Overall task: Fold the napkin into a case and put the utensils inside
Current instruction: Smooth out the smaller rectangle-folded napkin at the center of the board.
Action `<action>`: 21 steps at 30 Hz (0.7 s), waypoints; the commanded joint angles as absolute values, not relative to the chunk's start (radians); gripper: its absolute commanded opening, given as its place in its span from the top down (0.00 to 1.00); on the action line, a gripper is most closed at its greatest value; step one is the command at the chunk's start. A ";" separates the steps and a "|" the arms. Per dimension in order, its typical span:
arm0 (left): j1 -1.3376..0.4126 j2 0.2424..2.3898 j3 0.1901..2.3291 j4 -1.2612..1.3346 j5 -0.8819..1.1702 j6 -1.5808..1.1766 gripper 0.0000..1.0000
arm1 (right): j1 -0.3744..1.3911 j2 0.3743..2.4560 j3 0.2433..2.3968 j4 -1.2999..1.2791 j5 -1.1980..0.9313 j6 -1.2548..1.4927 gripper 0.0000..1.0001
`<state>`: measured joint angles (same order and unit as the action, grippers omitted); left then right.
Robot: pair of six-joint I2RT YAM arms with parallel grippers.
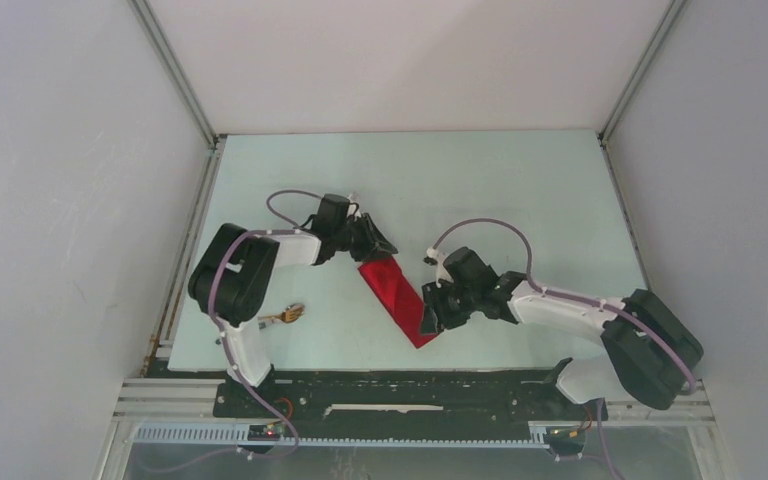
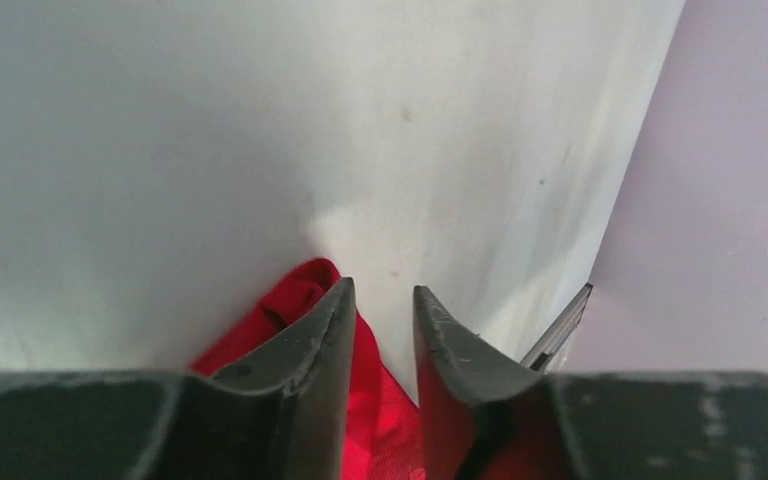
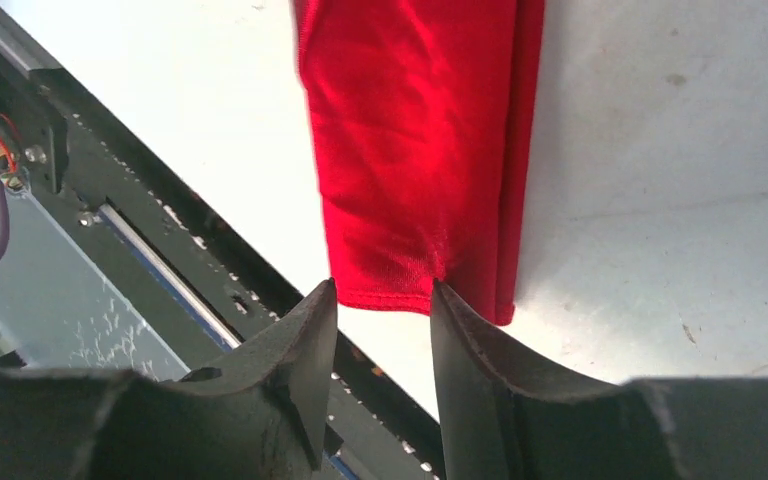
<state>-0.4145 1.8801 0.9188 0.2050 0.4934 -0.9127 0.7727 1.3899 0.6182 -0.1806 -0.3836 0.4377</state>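
Note:
The red napkin (image 1: 395, 285) lies on the table as a narrow folded strip, a case shape running diagonally from upper left to lower right. My left gripper (image 1: 380, 245) sits low over its far end with the jaws a little apart. In the left wrist view the cloth (image 2: 295, 300) bunches under and between the fingers of that gripper (image 2: 383, 290). My right gripper (image 1: 430, 322) is open at the strip's near end. In the right wrist view the hemmed edge of the napkin (image 3: 410, 150) lies just beyond that gripper (image 3: 382, 285), with nothing between the fingers. A wooden fork (image 1: 285, 316) lies by the left arm.
The pale table (image 1: 520, 190) ends close behind the napkin's near end at a black rail (image 3: 160, 250) with wiring below it. White enclosure walls (image 1: 80, 200) stand on both sides and at the back. The left arm's elbow (image 1: 235, 275) hangs near the fork.

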 commanded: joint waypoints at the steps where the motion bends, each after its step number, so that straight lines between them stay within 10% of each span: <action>1: -0.422 1.705 0.940 0.121 0.521 -0.852 0.61 | 0.825 1.307 0.717 -0.300 -0.303 0.418 0.51; 9: -0.425 1.734 0.874 0.156 0.486 -0.883 0.63 | 0.845 1.413 0.650 0.104 -0.608 0.630 0.47; 21: -0.383 1.900 0.910 0.232 0.457 -0.875 0.66 | 0.832 1.533 0.526 0.137 -0.448 0.576 0.49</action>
<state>-0.3981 1.8961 0.8883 0.2462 0.5175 -0.9157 0.8394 1.5265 0.5243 0.1619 -0.5529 0.6315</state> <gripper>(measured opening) 0.331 0.513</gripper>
